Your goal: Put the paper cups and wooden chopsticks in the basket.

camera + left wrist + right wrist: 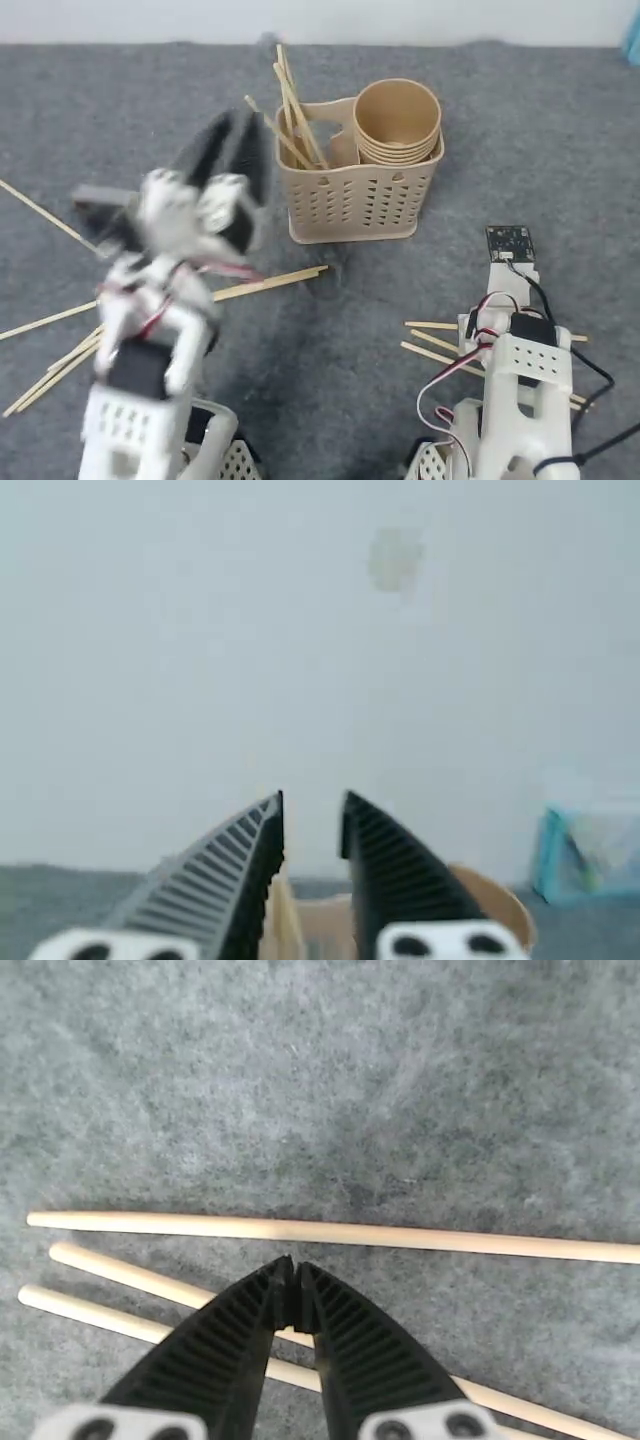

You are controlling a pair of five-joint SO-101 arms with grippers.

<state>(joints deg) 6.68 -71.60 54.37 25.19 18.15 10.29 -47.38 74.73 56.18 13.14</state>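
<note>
Wooden chopsticks (45,324) are scattered on the worktop (560,150) at the left, where the left end effector (312,798), slightly parted and empty, is held high beside the basket (360,200); it is best lowered squarely across one stick's middle. The paper cups (398,118) are stacked in the basket, and at the right the right end effector (293,1265) is pinched closed on nothing over more chopsticks (330,1230).

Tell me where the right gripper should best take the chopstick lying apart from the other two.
Around mid-length, from straight above, closing across the shaft: the chopstick lies flat on the carpet with bare carpet on both sides. The right gripper, now shut, must open first.
</note>
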